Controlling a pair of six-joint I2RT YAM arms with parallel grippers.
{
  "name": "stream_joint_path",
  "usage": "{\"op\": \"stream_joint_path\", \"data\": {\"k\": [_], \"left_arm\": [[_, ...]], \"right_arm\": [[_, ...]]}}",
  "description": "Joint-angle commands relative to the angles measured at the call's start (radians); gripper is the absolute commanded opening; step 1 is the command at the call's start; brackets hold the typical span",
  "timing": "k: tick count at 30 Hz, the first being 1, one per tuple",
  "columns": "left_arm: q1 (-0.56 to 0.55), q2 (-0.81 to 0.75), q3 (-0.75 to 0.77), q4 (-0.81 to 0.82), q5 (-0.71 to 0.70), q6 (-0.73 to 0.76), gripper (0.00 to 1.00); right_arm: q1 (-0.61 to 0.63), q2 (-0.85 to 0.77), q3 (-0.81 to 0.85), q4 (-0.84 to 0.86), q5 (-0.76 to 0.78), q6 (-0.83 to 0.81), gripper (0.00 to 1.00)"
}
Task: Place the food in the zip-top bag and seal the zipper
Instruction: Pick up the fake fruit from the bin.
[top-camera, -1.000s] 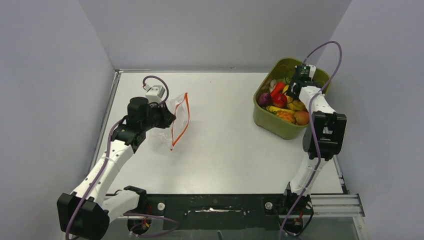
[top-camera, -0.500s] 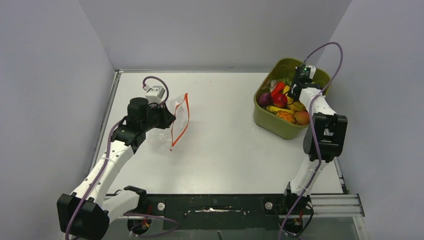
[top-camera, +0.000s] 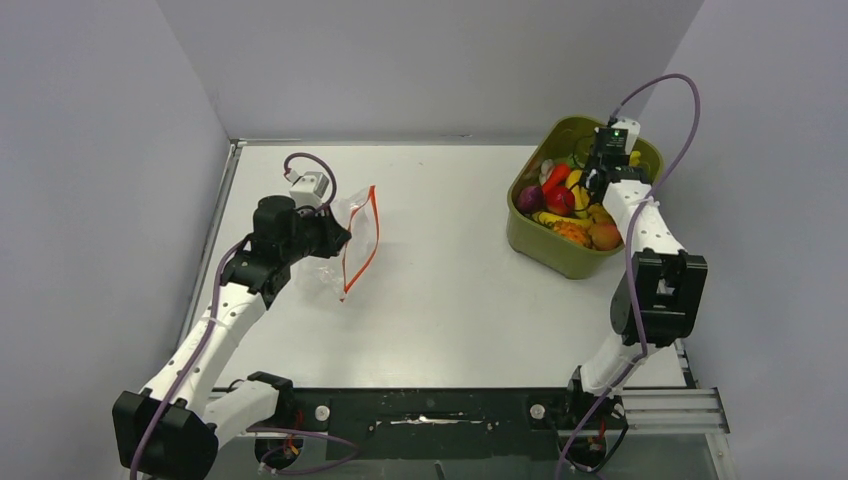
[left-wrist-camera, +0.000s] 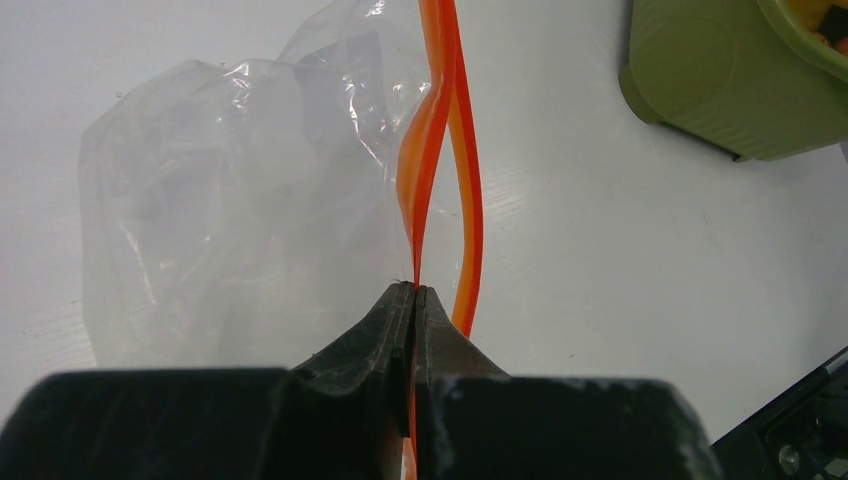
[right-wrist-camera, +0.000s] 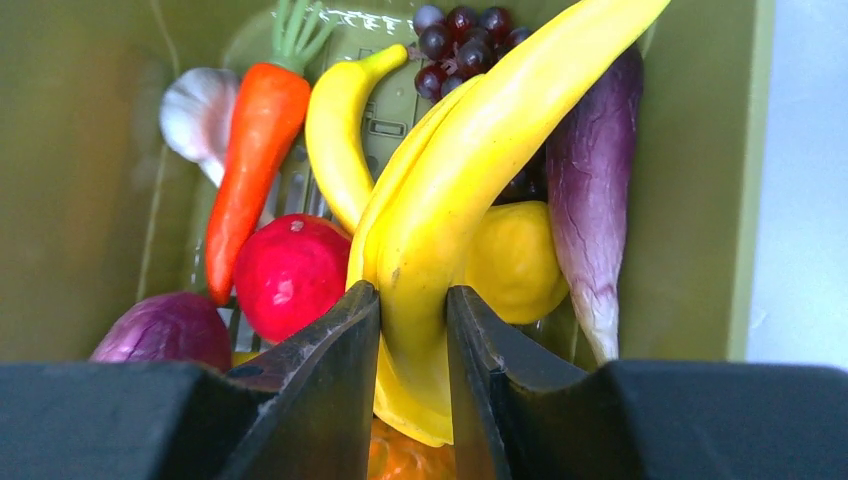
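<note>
My right arm (top-camera: 645, 220) reaches out over the olive-green bin (right-wrist-camera: 700, 150), right gripper (right-wrist-camera: 412, 300) clamped on a yellow banana (right-wrist-camera: 470, 170), carrot (right-wrist-camera: 250, 170) to its left, eggplant (right-wrist-camera: 590, 180) and bin wall tight on its right, my left gripper (left-wrist-camera: 414, 290) pinched on the orange-red zipper (left-wrist-camera: 430, 150), zip-top bag (left-wrist-camera: 220, 200) crumpled to its left, table (left-wrist-camera: 620, 260) open to its right.

Olive-green plastic bin (top-camera: 552, 252) upper right of frame, white tabletop (top-camera: 450, 260) across centre, plain grey walls (top-camera: 430, 60) behind.
</note>
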Motion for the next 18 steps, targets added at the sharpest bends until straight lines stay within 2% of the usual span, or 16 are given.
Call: {"op": "stream_joint_path", "data": {"k": [1, 9, 14, 18], "left_arm": [[0.007, -0.035, 0.001, 0.066, -0.005, 0.008, 0.00], [0.006, -0.034, -0.006, 0.079, 0.017, -0.012, 0.00], [0.007, -0.038, -0.011, 0.090, 0.043, -0.042, 0.00], [0.006, -0.041, -0.012, 0.105, 0.073, -0.073, 0.00]], "right_arm": [[0.035, -0.130, -0.020, 0.060, 0.047, -0.012, 0.08], [0.147, -0.282, -0.078, 0.106, 0.022, -0.011, 0.09], [0.207, -0.386, -0.138, 0.159, -0.064, -0.009, 0.08], [0.235, -0.476, -0.204, 0.228, -0.191, 0.007, 0.08]]}}
